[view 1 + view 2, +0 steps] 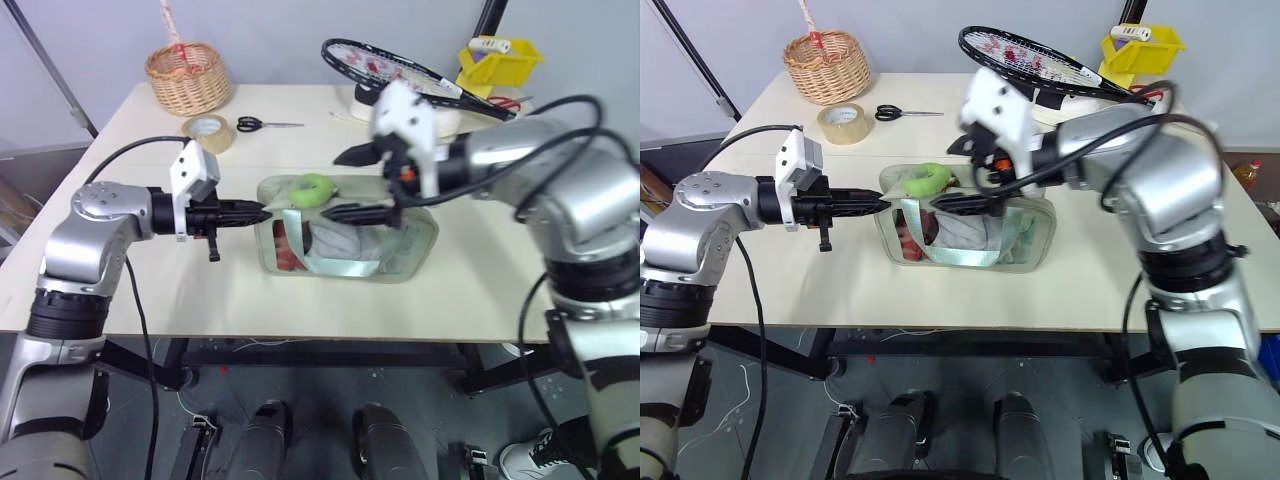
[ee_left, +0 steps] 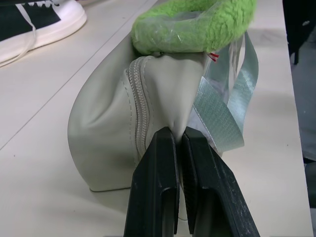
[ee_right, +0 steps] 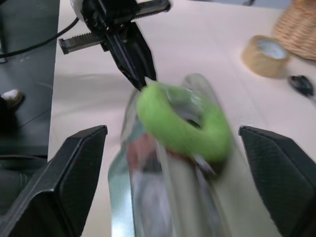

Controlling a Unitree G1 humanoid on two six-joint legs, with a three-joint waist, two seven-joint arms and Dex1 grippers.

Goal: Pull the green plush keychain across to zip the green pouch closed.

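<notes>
Green plush keychain [image 1: 313, 190] sits on top of the green pouch [image 1: 400, 255] at its left end, centre of the head frame; it's a fuzzy lime ring lying roughly flat. Pouch lies on the counter [image 1: 150, 290], long axis running left-right across the frame, zipper along the top, clear window and straps facing me.

Left pincer [image 2: 178, 136] is clamped tight on the fabric at the pouch's left end, just below the keychain; that's my anchor. Right pincer [image 3: 173, 143] is spread wide, holding nothing, poised over the pouch with the keychain between its fingers but not touched, as far as I can tell.

Step in hand, as I read it: anchor done, grasp of the keychain pending. Zip not yet run, I judge, since the pull sits at the left end.

Next move: lower the right pincer onto the plush ring, close, then pull rightward along the pouch's long axis while the left holds. Risk: soft plush may slip; pouch may buckle.
</notes>
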